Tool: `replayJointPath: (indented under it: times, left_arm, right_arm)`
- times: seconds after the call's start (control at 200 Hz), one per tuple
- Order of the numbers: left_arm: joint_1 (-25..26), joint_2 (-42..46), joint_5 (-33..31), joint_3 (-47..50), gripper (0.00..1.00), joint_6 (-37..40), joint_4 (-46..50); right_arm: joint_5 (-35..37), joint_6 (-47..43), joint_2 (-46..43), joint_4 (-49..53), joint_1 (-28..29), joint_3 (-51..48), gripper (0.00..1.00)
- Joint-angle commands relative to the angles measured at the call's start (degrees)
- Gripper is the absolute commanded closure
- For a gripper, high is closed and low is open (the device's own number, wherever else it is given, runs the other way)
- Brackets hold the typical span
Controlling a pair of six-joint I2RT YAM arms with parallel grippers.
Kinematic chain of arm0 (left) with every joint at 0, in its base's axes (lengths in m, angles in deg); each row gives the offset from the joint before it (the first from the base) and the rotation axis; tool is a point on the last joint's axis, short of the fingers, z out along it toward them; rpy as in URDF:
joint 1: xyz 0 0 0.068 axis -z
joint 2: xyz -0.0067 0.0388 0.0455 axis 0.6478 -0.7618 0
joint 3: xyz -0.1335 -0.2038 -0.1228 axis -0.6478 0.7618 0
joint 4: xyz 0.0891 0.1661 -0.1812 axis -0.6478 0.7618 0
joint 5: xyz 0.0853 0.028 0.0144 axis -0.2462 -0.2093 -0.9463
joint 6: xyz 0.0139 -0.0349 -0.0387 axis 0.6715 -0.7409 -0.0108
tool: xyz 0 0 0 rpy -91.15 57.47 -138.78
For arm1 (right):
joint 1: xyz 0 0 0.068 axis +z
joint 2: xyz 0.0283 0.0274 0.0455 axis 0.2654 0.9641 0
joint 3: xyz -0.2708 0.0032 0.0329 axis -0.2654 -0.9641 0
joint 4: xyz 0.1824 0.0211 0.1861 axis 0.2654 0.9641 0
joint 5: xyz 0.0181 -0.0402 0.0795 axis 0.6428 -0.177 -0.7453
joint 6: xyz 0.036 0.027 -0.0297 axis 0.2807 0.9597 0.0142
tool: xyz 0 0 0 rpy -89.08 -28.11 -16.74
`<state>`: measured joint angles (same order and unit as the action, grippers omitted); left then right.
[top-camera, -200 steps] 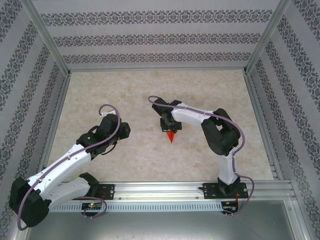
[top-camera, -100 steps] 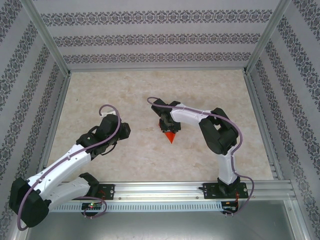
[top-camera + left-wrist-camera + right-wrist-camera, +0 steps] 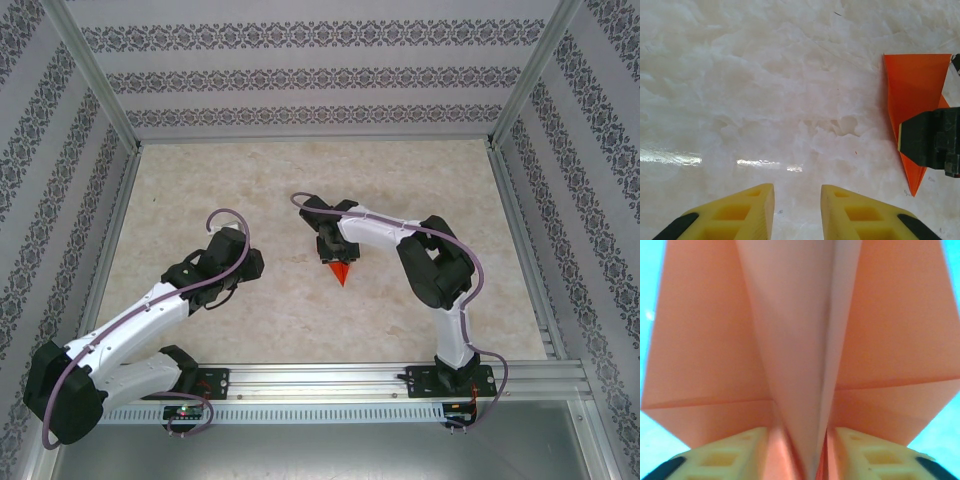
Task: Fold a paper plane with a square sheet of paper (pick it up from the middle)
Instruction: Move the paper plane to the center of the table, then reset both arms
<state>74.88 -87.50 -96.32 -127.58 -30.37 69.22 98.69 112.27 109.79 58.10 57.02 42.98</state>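
1. From above, the right gripper [image 3: 337, 256] hides all of the paper plane [image 3: 341, 274] but its pointed nose.
2. In the left wrist view, the right gripper covers part of the plane's right edge, and the bottom edge crops the left gripper [image 3: 797, 212].
3. In the right wrist view, the plane is blurred and runs past the top edge. Whether the fingers press its centre fold cannot be told.

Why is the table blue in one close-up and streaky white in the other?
Right wrist view: the bright orange folded paper plane sits very close, pale and blurry, and the marbled table beside it comes out turquoise, a colour cast. Left wrist view: the white streaks are light glare on that glossy table.
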Motion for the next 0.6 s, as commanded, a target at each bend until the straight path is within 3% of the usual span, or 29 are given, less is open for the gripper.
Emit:
replayJointPath:
  times: [0.0,0.165,0.3,0.445,0.594]
  left_arm:
    - [-0.8,0.2,-2.2,-3.0,0.68,2.5,-0.4]
    - [-0.8,1.2,-4.9,-3.3,0.68,3.3,-0.5]
    - [-0.8,2.9,-9.5,-3.7,0.67,4.0,0.8]
    - [-0.8,6.5,-15.7,-3.1,0.57,6.1,0.4]
    - [-0.8,9.9,-20.4,-1.5,0.45,9.2,-0.8]
  right_arm:
    - [1.0,-1.0,-4.5,1.3,0.3,3.3,0.46]
    - [3.8,-0.6,-10.6,2.3,0.7,3.1,0.42]
    - [10.0,-1.3,-22.8,-1.8,1.7,-2.2,0.41]
    - [19.8,-3.9,-37.5,-7.7,1.5,-11.0,0.38]
    - [29.9,-5.8,-49.9,-13.6,0.1,-21.9,0.27]
